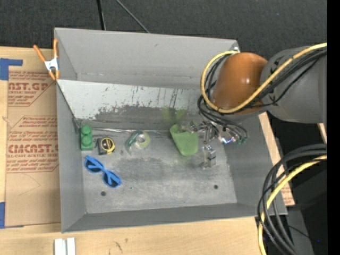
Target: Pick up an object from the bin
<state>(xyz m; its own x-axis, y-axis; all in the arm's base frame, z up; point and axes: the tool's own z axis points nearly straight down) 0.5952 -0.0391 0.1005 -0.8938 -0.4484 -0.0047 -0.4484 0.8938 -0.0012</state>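
Note:
My gripper [207, 149] hangs low in the right part of the bin, under the arm's orange cover. Just to its left, touching or nearly so, lies a pale green translucent cup-like piece [184, 140] close to the back wall. Whether that green piece sits inside the gripper's grasp is not visible. A clear ring-shaped thing with a green tint [138, 141] lies further left, well apart from the gripper.
At the left of the bin sit a green block [86, 137], a small yellow and black tape measure [107, 145] and blue sunglasses [103, 171]. The arm and its cables cover the bin's right rim.

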